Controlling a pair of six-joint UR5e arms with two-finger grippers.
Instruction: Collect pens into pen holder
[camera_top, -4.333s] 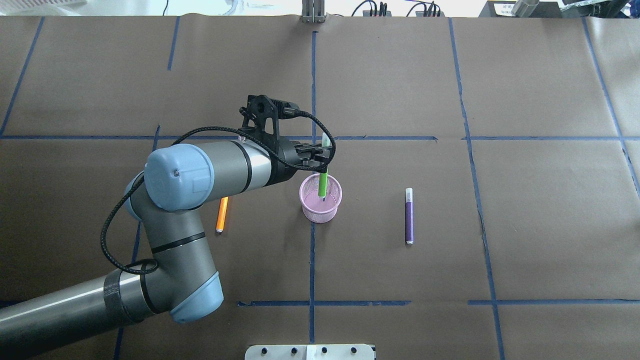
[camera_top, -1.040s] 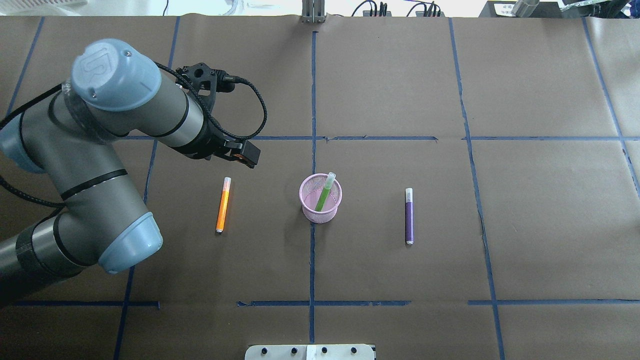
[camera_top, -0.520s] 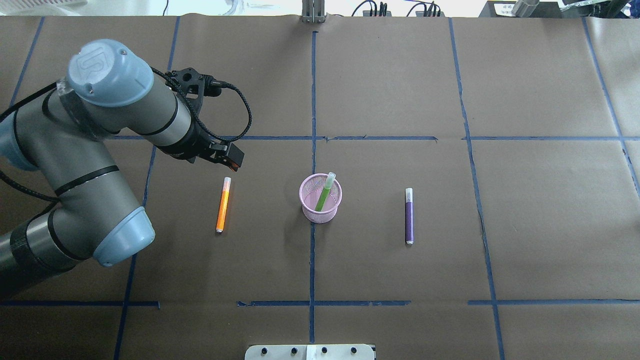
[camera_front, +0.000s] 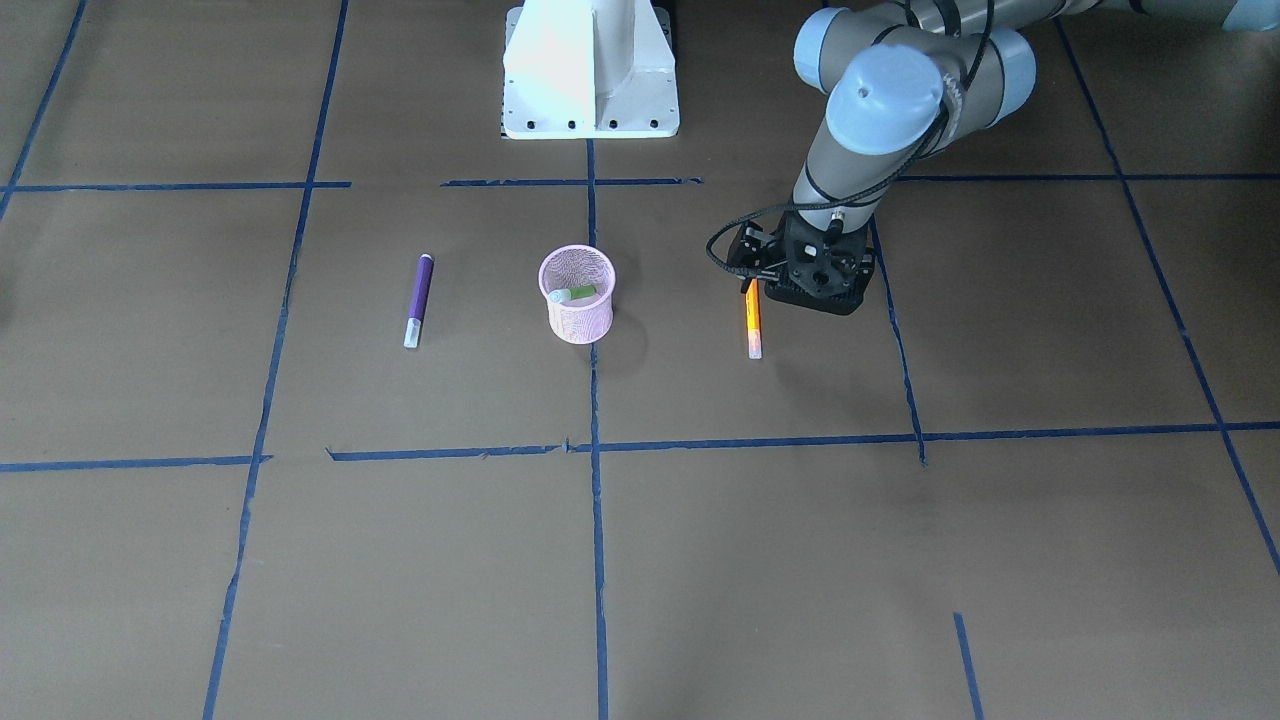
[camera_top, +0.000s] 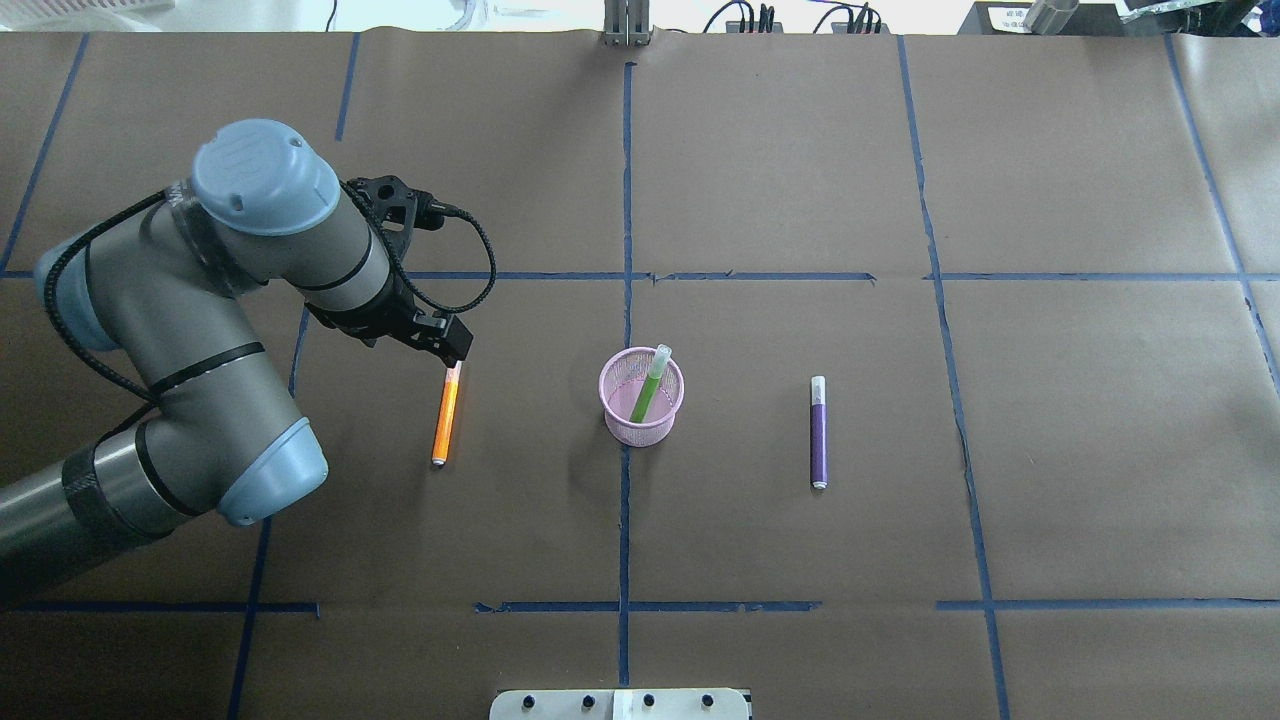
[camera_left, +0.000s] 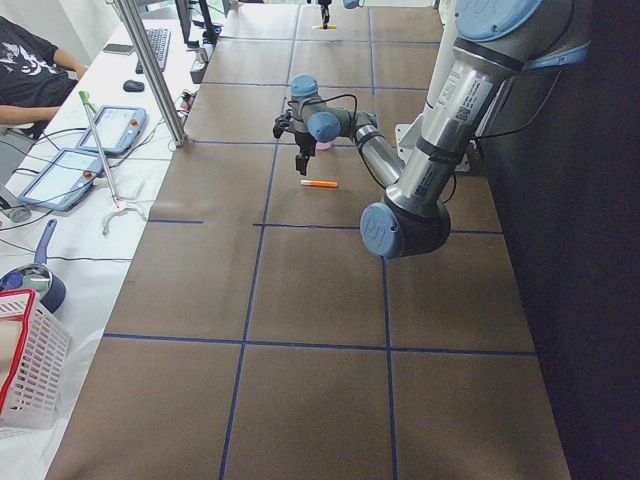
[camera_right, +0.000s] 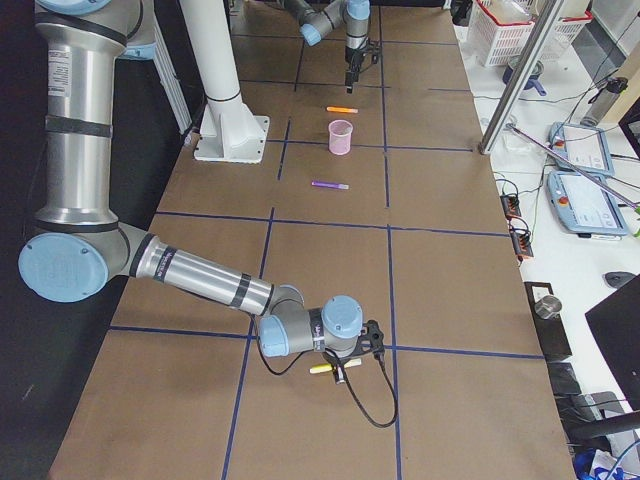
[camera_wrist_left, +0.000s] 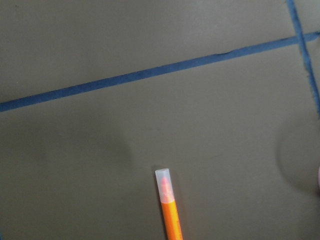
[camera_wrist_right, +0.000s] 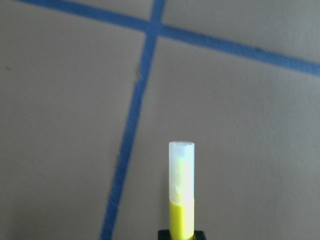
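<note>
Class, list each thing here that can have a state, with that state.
pen holder, upright
green pen, leaning inside pen holder
orange pen, lying flat, capped
purple pen, lying flat, capped
yellow pen, capped, gripped
left tool, open, empty
right tool, shut on yellow pen

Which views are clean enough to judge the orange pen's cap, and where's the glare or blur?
Left wrist view: orange pen fairly sharp, light even. Right wrist view: yellow pen soft at the cap, tape lines blurred. Front-facing view: white robot base washed out by glare.
</note>
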